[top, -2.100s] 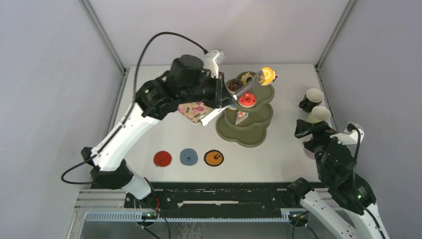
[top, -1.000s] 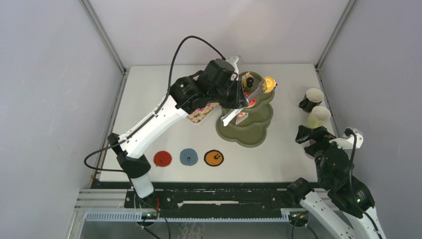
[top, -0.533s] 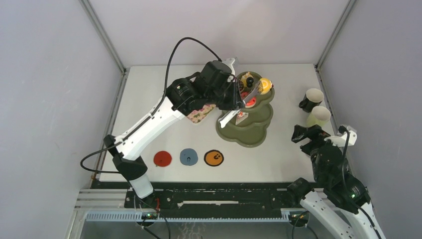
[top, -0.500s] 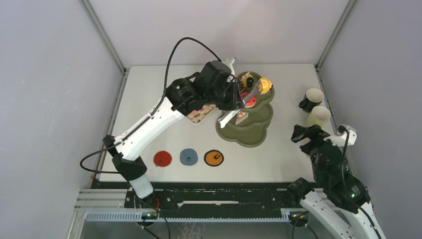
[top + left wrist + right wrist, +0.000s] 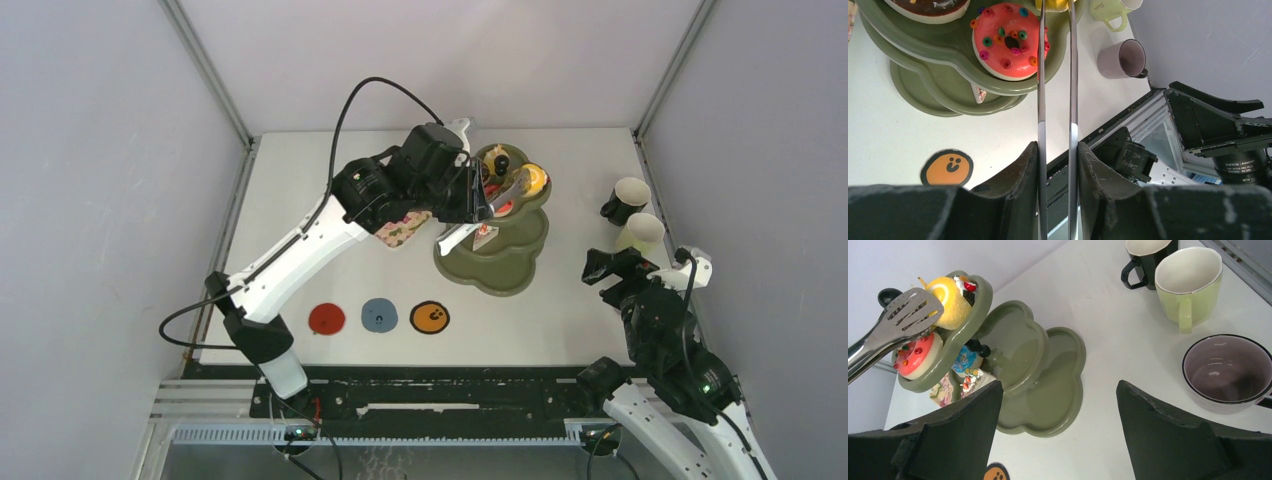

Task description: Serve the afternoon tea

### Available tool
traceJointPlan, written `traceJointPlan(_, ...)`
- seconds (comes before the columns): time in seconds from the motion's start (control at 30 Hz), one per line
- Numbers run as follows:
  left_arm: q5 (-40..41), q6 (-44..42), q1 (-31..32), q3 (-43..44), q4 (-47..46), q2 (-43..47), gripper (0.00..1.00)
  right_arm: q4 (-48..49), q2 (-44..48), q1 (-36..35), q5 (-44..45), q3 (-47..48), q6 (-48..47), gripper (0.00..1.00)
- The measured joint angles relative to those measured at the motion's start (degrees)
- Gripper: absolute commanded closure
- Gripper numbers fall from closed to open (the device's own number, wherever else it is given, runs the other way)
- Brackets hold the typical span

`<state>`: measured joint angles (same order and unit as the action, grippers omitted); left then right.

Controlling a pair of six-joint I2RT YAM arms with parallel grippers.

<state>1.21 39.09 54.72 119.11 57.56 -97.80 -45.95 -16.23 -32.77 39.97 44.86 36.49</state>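
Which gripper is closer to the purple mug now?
Right. The right gripper, open, hovers close beside the purple mug. The left gripper, holding tongs, is far from it, over at the green stand.

No word reads with any certainty. The lime-green mug (image 5: 1106,12) carries a short cursive word on its side, too small to make out. The black camera lens (image 5: 1240,167) has a line of white lettering (blurred). The orange coaster (image 5: 946,168) bears a black smiley-like mark
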Motion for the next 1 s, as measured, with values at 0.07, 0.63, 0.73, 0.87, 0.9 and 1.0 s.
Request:
traceJointPlan(0.07, 0.0, 0.0, 0.0, 0.0, 0.0, 0.0, 0.65, 0.0, 0.0, 0.0, 0.0, 0.0, -0.1, 0.08)
traceJointPlan(0.63, 2.1, -1.8, 0.0, 0.1, 0.3, 2.2, 0.64, -0.2, 0.1, 0.0, -0.5, 0.0, 0.0, 0.08)
traceJointPlan(0.73, 2.4, -2.1, 0.0, 0.1, 0.3, 2.4, 0.64, -0.2, 0.1, 0.0, -0.9, 0.0, 0.0, 0.09)
traceJointPlan(0.87, 2.7, -2.7, 0.0, 0.1, 0.3, 2.5, 0.62, -0.5, 0.1, 0.0, -1.5, 0.0, 0.1, 0.09)
traceJointPlan(0.9, 2.7, -2.8, 0.0, 0.1, 0.3, 2.5, 0.61, -0.6, 0.1, 0.0, -1.5, 0.0, 0.1, 0.09)
traceJointPlan(1.0, 2.8, -3.2, 0.0, 0.1, 0.4, 2.5, 0.61, -0.6, 0.1, 0.0, -1.6, 0.0, 0.3, 0.09)
